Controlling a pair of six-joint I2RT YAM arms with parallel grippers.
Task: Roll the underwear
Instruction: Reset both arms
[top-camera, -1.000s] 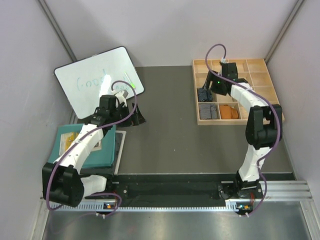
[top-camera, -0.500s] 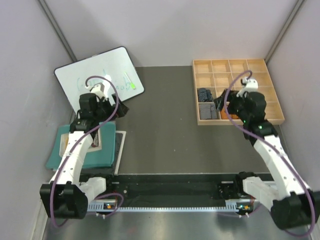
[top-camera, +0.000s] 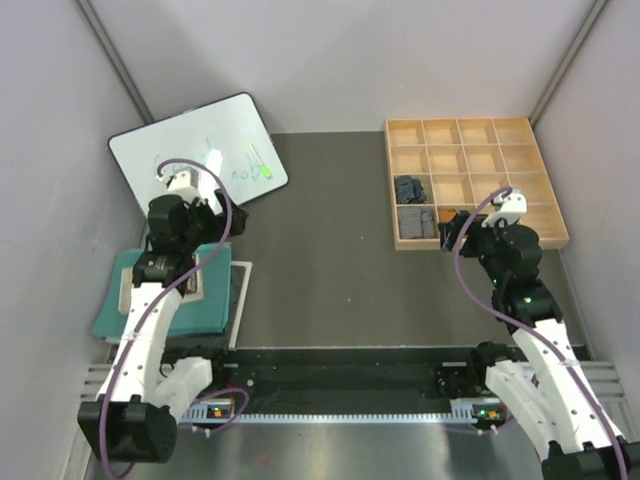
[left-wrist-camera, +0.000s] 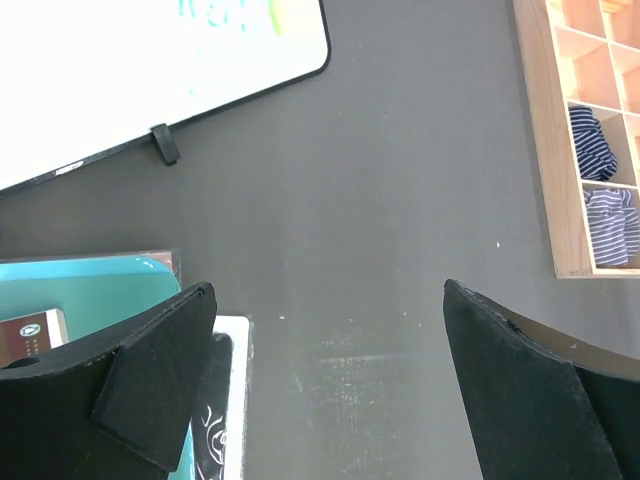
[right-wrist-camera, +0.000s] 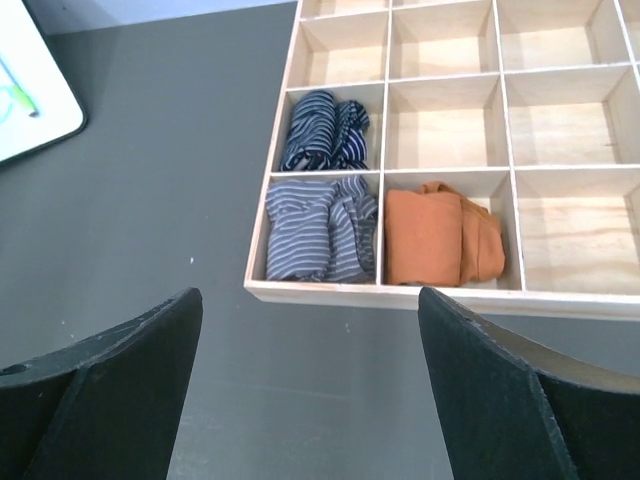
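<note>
Grey pinstriped pair (right-wrist-camera: 315, 240): bunched in the near-left corner compartment of the wooden tray (right-wrist-camera: 330, 293), about as wide as deep, stripes mostly running 9 to 3 in the right wrist view.
Rust-orange pair (right-wrist-camera: 440, 245): folded in the next compartment toward 3 o'clock, long axis 9 to 3, creases 12 to 6.
Navy striped pair (right-wrist-camera: 325, 130): bunched in two lobes in the compartment at 12 o'clock of the grey pair.
In the way: thin wooden dividers part the three; the tray's near wall stands between them and the right arm.
Tray: at 1 to 2 o'clock on the dark table (top-camera: 330, 250).
Right gripper (right-wrist-camera: 310, 300): jaws wide apart, holding nothing, over the table just at 6 o'clock of the tray; in the top view it covers the orange pair.
Left gripper (left-wrist-camera: 328, 292): jaws wide apart, holding nothing, well apart from the tray.
Whiteboard (top-camera: 195, 150): at 10 to 11 o'clock.
Teal mat (top-camera: 215, 300): at 8 o'clock, beneath the left arm.
</note>
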